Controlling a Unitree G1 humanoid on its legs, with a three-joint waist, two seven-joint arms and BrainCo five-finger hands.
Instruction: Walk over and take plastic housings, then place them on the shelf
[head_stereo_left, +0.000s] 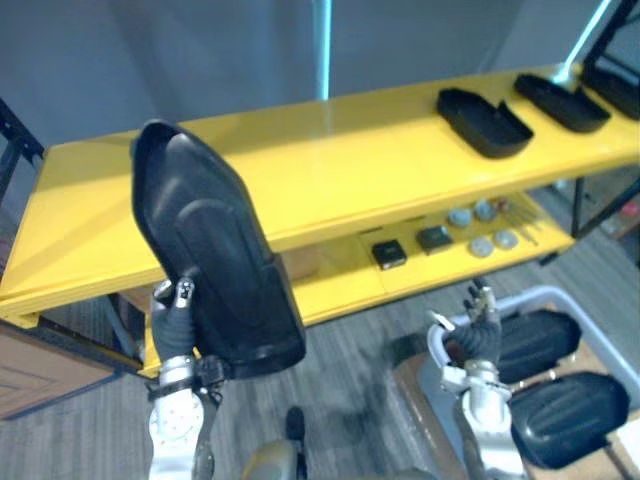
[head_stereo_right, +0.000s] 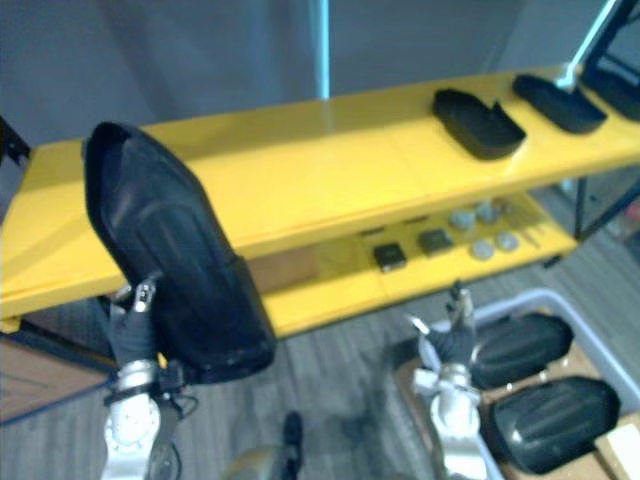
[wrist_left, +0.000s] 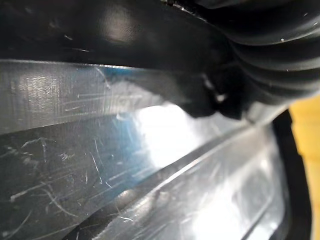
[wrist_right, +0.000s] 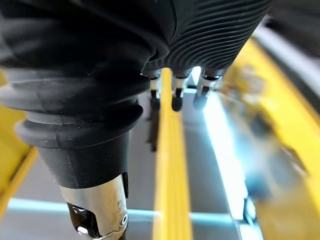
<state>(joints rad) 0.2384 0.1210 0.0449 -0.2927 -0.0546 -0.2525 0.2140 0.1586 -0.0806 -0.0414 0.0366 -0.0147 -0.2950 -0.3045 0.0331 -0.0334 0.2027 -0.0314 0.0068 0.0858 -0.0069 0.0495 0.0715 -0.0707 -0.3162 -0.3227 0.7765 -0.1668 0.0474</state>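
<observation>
A black plastic housing (head_stereo_left: 215, 250) is grasped upright at its lower edge by the left robot hand (head_stereo_left: 176, 318), in front of the yellow shelf (head_stereo_left: 340, 170). 3 more housings (head_stereo_left: 484, 121) (head_stereo_left: 560, 101) (head_stereo_left: 612, 88) are laid on the top board's right end. The right robot hand (head_stereo_left: 480, 325) is seen low, fingers relaxed and empty, beside a grey bin (head_stereo_left: 560, 296) in which 2 housings (head_stereo_left: 535, 343) (head_stereo_left: 568, 417) lie.

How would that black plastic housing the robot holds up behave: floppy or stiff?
Probably stiff: the plastic housing stands upright, unbent, gripped low by the left robot hand. Likely light, being a hollow shell. Its glossy surface may be slippery.
</observation>
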